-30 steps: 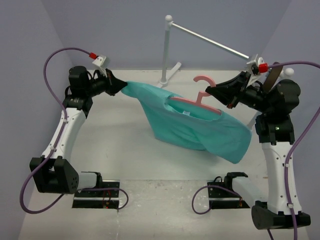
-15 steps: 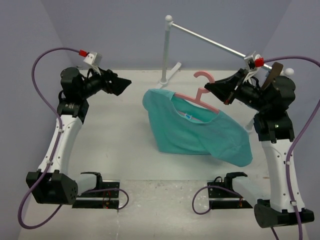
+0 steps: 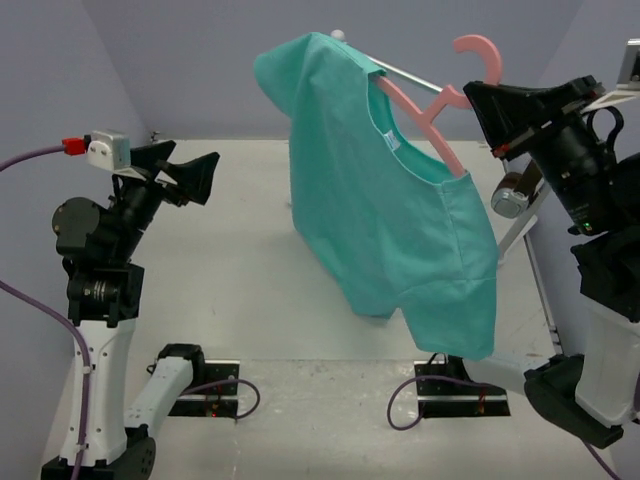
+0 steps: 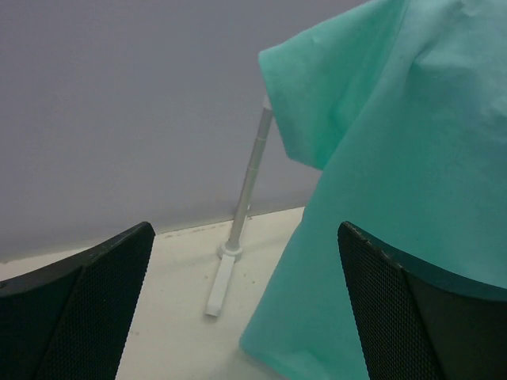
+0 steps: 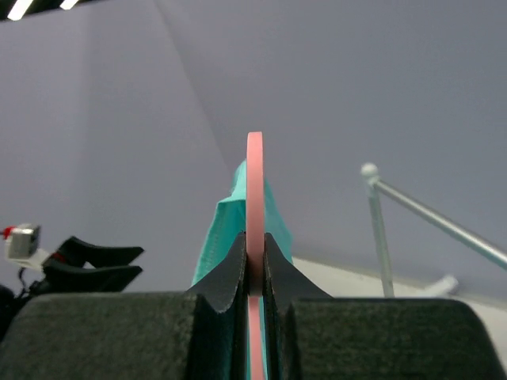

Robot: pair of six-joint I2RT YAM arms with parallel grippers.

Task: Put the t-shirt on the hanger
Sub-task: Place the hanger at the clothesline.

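The teal t-shirt (image 3: 390,220) hangs on the pink hanger (image 3: 440,105), held up above the table. The hanger's arms run inside the neck opening and its hook sticks up at top right. My right gripper (image 3: 478,100) is shut on the hanger just below the hook; in the right wrist view the pink hanger (image 5: 254,182) is pinched edge-on between the fingers (image 5: 231,265), with the t-shirt (image 5: 226,226) behind. My left gripper (image 3: 200,172) is open and empty, left of the shirt. In the left wrist view the t-shirt (image 4: 396,182) hangs beyond the right finger (image 4: 412,317).
The silver rack rod (image 3: 410,75) runs behind the shirt to the right. Its upright post (image 4: 249,186) and white foot (image 4: 219,285) stand at the back of the table by the purple wall. The rod also shows in the right wrist view (image 5: 436,218).
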